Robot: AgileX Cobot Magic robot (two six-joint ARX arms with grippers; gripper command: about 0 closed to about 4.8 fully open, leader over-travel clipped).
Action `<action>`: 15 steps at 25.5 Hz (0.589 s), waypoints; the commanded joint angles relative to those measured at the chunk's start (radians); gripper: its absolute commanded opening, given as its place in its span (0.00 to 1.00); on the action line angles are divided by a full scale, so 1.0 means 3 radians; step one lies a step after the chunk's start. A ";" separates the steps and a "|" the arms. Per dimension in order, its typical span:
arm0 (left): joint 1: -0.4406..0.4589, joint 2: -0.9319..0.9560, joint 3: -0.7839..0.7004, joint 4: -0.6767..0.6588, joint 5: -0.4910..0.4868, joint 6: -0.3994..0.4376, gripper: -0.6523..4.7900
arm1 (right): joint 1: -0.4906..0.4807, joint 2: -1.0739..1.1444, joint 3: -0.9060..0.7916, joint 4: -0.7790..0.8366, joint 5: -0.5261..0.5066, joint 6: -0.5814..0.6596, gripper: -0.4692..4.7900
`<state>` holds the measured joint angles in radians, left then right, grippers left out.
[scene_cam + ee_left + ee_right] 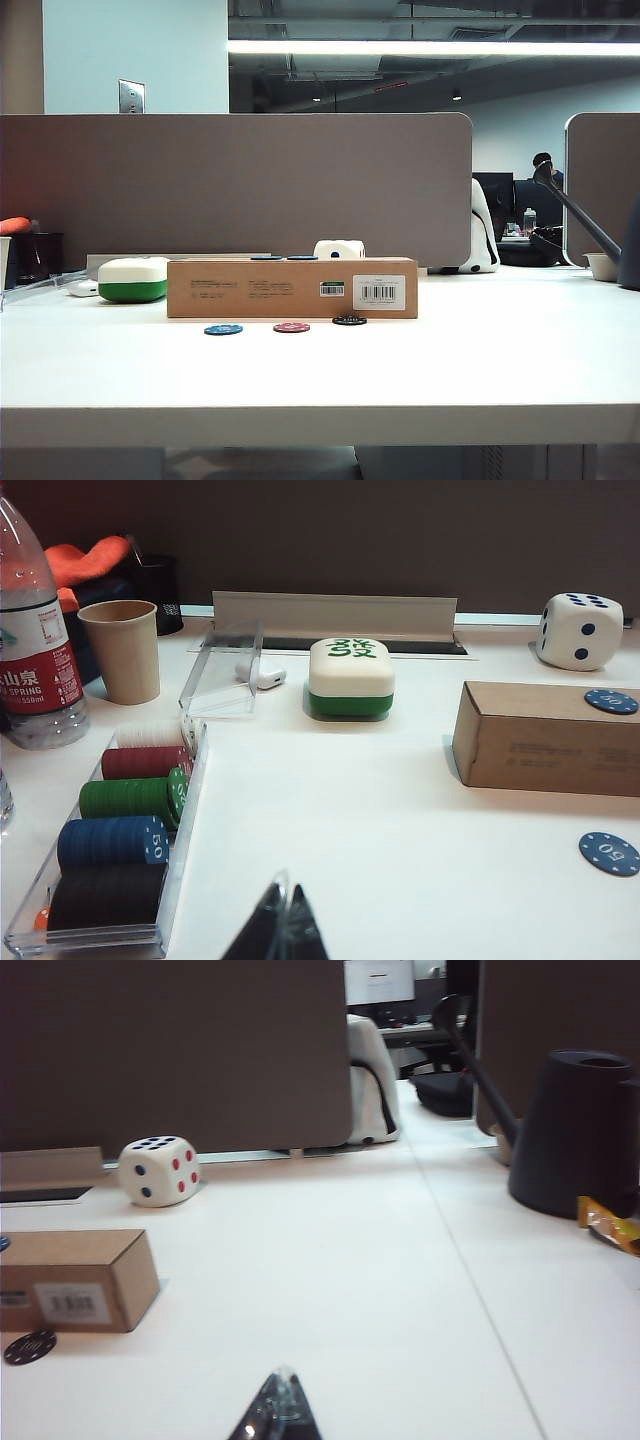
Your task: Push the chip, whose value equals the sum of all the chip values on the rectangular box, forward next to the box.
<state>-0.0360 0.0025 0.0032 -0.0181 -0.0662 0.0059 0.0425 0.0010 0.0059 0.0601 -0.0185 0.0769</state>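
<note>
Brown cardboard, matte and sharp-edged, forms the rectangular box (291, 288), long and low on the smooth white table (480, 350), and everything else sits around it. Left of the box lies a rounded white-and-green case (133, 279); on the box rest two flat blue chips (284, 257). Before its front face lie a blue chip (223, 329), a red chip (291, 327), and the chip (349, 320), black and disc-shaped, lying just beside the box below its white barcode label (379, 292). Behind the box stands a white die (339, 249). Neither arm appears in the exterior view. The left gripper (283, 922) hovers low above the table beside a clear tray of stacked chips (120, 850), well back from the box, dark fingertips pressed together to a point. The right gripper (282, 1408) hangs likewise, clear of the box's right end, tips closed together.
</note>
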 commanded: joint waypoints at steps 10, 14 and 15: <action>-0.0003 0.0000 0.0014 0.0038 -0.0001 -0.0009 0.11 | -0.0003 -0.0009 -0.0015 -0.0114 -0.0029 -0.0010 0.08; -0.0004 0.0000 0.0014 0.0038 -0.0001 -0.0009 0.11 | -0.0001 -0.0009 -0.0015 -0.0113 -0.0029 -0.0010 0.08; -0.0004 0.0000 0.0014 0.0038 -0.0001 -0.0009 0.11 | -0.0001 -0.0009 -0.0015 -0.0113 -0.0029 -0.0010 0.08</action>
<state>-0.0360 0.0025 0.0032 -0.0181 -0.0662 0.0059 0.0425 0.0010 0.0059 0.0101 -0.0261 0.0769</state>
